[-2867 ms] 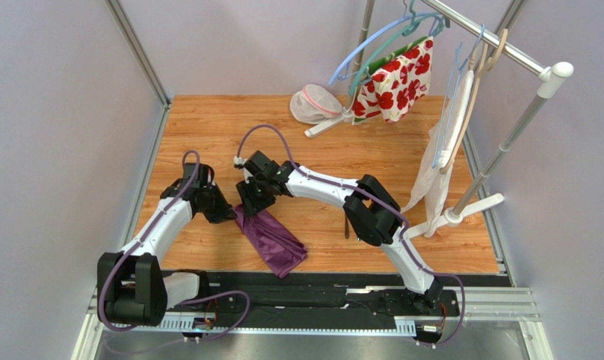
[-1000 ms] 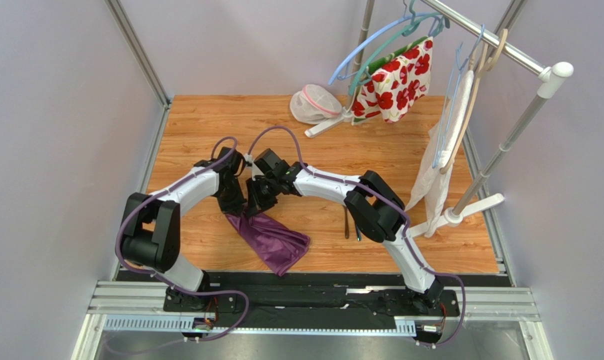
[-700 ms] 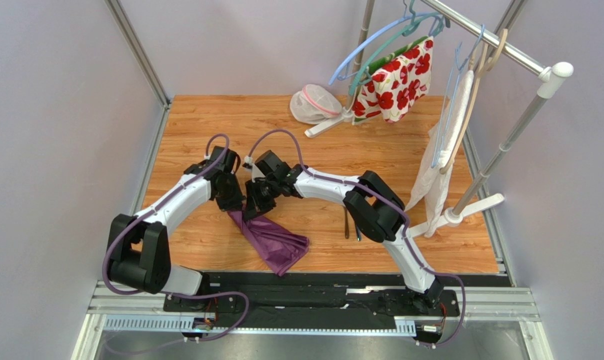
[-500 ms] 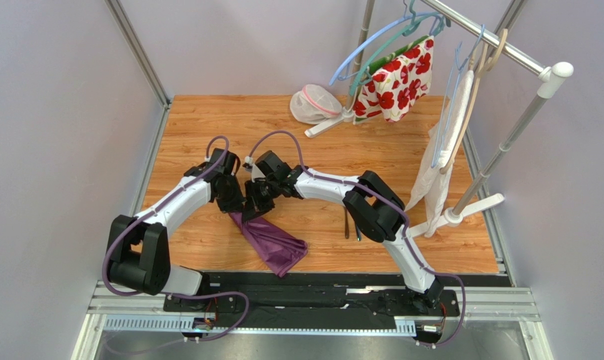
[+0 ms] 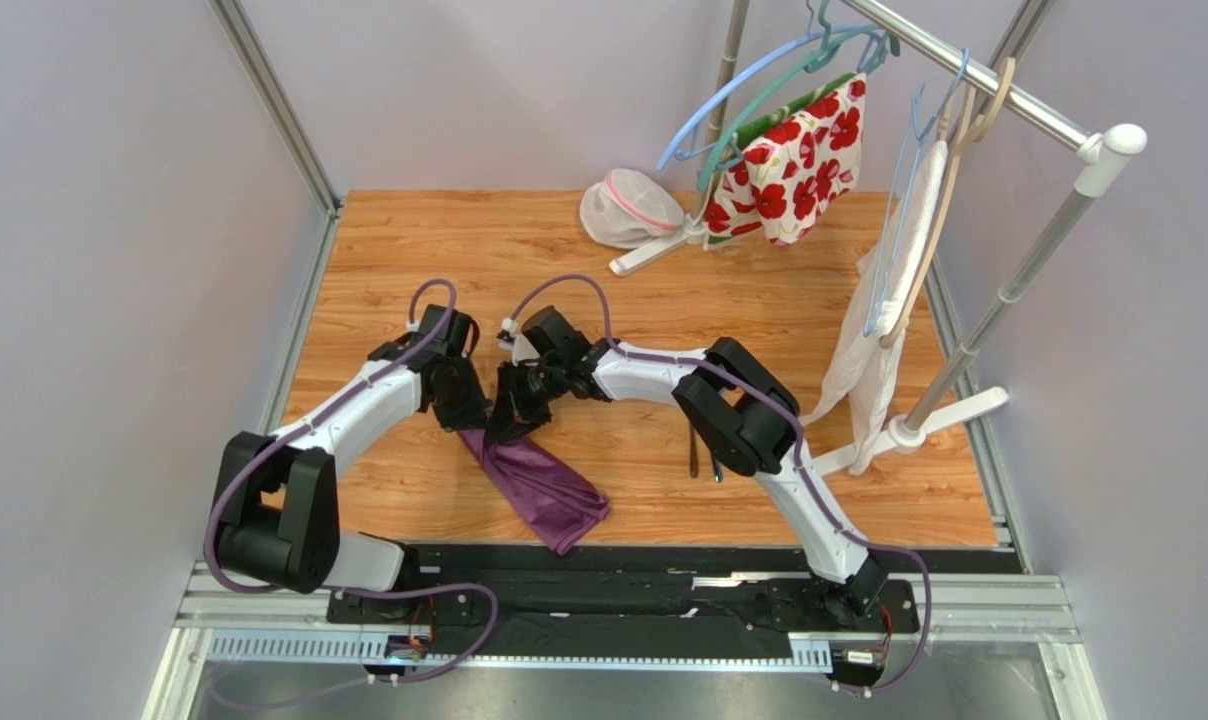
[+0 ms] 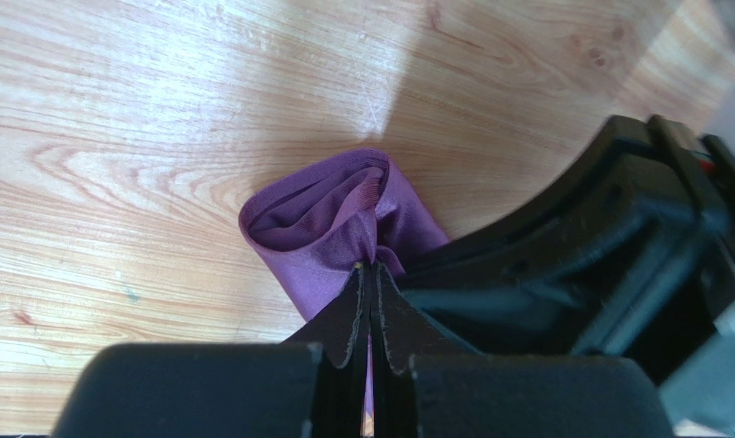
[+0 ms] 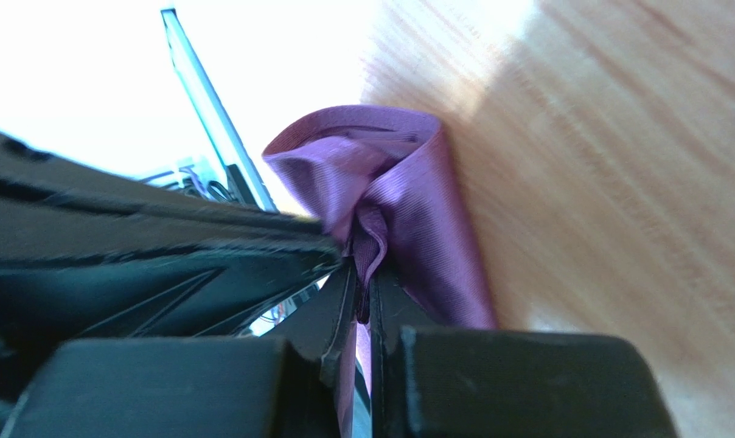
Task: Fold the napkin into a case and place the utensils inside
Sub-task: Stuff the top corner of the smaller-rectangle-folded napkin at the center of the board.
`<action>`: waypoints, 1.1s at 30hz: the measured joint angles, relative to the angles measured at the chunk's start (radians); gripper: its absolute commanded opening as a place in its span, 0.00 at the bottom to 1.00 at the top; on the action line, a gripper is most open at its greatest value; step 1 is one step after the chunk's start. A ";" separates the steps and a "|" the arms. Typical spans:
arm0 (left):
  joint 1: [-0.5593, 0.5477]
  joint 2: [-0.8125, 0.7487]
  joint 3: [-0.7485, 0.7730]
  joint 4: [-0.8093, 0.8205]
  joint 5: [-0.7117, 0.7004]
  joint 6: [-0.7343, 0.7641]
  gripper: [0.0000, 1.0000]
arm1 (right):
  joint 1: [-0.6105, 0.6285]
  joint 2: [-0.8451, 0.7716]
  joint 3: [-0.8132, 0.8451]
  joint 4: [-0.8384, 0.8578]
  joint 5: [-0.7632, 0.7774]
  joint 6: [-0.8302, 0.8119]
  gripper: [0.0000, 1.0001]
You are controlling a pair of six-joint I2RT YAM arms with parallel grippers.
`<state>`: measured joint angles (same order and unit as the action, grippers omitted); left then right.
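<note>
The dark purple napkin [image 5: 547, 491] lies as a bunched strip on the wooden table, running from the grippers down toward the near edge. My left gripper [image 5: 477, 426] and right gripper [image 5: 507, 426] meet tip to tip at its upper end. In the left wrist view the left gripper [image 6: 373, 270] is shut on a pinch of the napkin [image 6: 318, 212], with the right gripper's black body [image 6: 609, 265] close beside it. In the right wrist view the right gripper [image 7: 362, 276] is shut on a fold of the napkin [image 7: 421, 205]. The dark utensils [image 5: 696, 449] lie by the right arm's elbow, partly hidden.
A clothes rack [image 5: 1016, 98] stands at the back right with hangers, a red-flowered white cloth [image 5: 791, 158] and a hanging white cloth [image 5: 881, 323]. A white mesh pouch [image 5: 625, 207] lies at the back. The rack's white foot [image 5: 941, 420] reaches onto the table's right side.
The left arm has swung in from the left and closed on the napkin's upper end beside the right gripper. In the last second both grippers and the cloth edged slightly nearer.
</note>
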<state>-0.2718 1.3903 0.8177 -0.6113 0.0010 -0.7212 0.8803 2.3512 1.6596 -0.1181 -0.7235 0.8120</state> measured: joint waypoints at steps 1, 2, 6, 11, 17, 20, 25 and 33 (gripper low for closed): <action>0.000 -0.008 -0.002 0.001 -0.002 -0.003 0.00 | -0.003 0.004 -0.004 0.017 -0.005 0.013 0.04; 0.000 -0.016 -0.004 0.001 -0.003 -0.006 0.00 | -0.004 0.006 -0.007 0.027 -0.008 0.023 0.04; 0.000 -0.042 -0.009 -0.009 0.005 -0.014 0.00 | -0.013 0.013 -0.010 0.068 -0.012 0.057 0.05; -0.002 -0.038 -0.012 -0.009 0.021 -0.018 0.00 | -0.017 0.052 0.002 0.139 -0.037 0.109 0.08; -0.001 -0.008 -0.012 -0.008 0.016 -0.024 0.00 | -0.019 0.084 0.008 0.170 -0.053 0.141 0.21; -0.002 -0.008 -0.013 -0.008 0.015 -0.033 0.00 | -0.028 0.080 -0.014 0.192 -0.060 0.144 0.30; -0.002 -0.029 -0.021 -0.006 0.016 -0.045 0.00 | -0.047 0.028 -0.085 0.198 -0.074 0.139 0.37; -0.003 -0.033 -0.040 -0.009 0.021 -0.060 0.00 | -0.057 -0.014 -0.152 0.217 -0.093 0.133 0.44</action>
<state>-0.2745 1.3575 0.7776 -0.6201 0.0223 -0.7811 0.8234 2.3367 1.5078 0.0986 -0.8162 0.9447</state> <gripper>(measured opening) 0.007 0.407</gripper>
